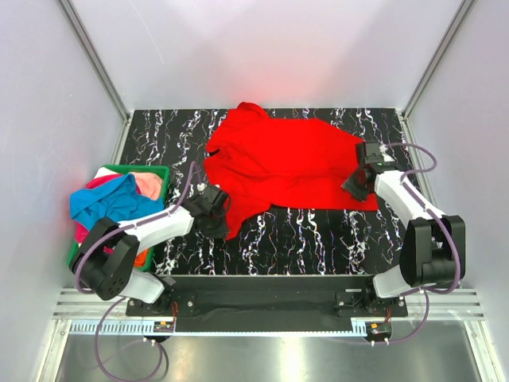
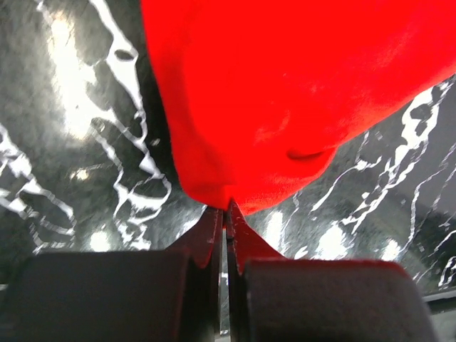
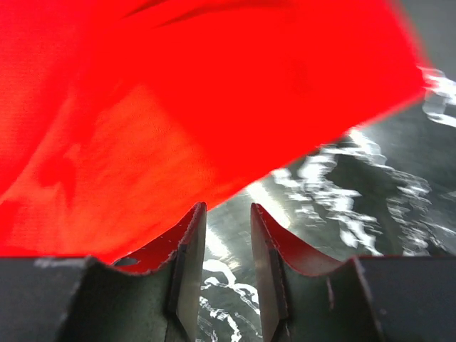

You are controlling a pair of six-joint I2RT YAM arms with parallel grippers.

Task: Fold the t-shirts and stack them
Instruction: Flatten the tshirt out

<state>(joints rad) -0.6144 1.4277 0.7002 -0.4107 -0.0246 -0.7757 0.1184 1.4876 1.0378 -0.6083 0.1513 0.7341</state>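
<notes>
The red t-shirt (image 1: 278, 163) lies spread and rumpled on the table (image 1: 318, 239), whose top is glossy black with white marble veins. The cloth is soft, matte and plain. It bunches into a raised fold at the far edge and tapers to a point at the near left.

The left pincer (image 2: 226, 210) is clenched, its two dark wedge-shaped fingers pressed flat together. The rounded lowest tip of the shirt is nipped right at their ends. From there the cloth rises away ahead of the fingers in a smooth, puffed lobe with one small crease to the right. Shiny tabletop shows on both sides.

The right pincer (image 3: 228, 214) stands released, with a narrow gap between its fingers. Through that gap only the reflective table shows. The shirt's straight hem runs just ahead of the fingertips and off to their left. Bare marble pattern lies ahead to the right. Nothing is held between these fingers.

Well to the left of the left pincer, a green basket (image 1: 119, 169) holds a crumpled heap: a blue shirt (image 1: 103, 203) on top, a pink shirt (image 1: 149, 185) beside it, and an orange shirt (image 1: 141, 256) peeking out at the near edge.
</notes>
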